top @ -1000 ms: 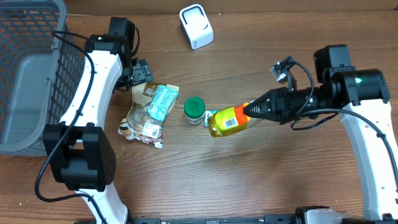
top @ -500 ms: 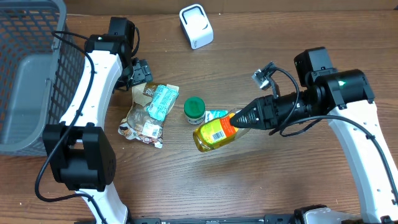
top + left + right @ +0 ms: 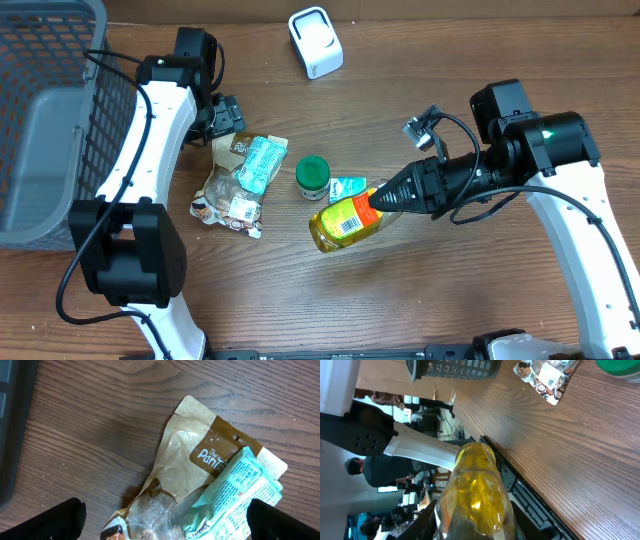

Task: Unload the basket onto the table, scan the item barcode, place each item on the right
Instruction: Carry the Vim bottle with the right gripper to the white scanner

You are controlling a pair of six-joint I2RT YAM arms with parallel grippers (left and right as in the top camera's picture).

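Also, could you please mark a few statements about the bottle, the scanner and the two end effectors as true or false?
1. The right end effector holds the yellow bottle. True.
2. The bottle's barcode faces down onto the table. False: it faces up, readable in the overhead view.
3. The white scanner stands on the table. True.
4. The left end effector grips the brown pouch. False: it is open, above the pouch, gripping nothing.
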